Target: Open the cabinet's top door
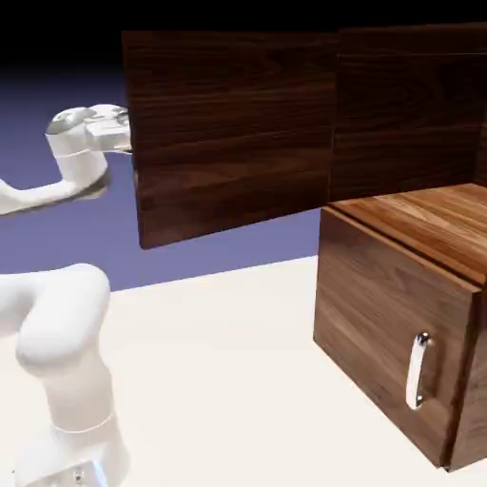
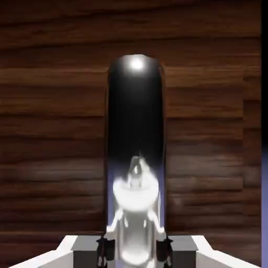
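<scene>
Two walnut panels on the cabinet [image 1: 399,314]: top door [image 1: 228,133] swung wide out toward the exterior view's left, well clear of the carcass, lower panel with its short silver handle [image 1: 417,371] shut above the pale worktop [image 1: 228,380]. Jaws of the gripper [image 2: 133,246] clenched on the door's long silver bar handle [image 2: 135,157], hand at the door's free edge. Mostly done by the look of it; little left beyond letting go.
</scene>
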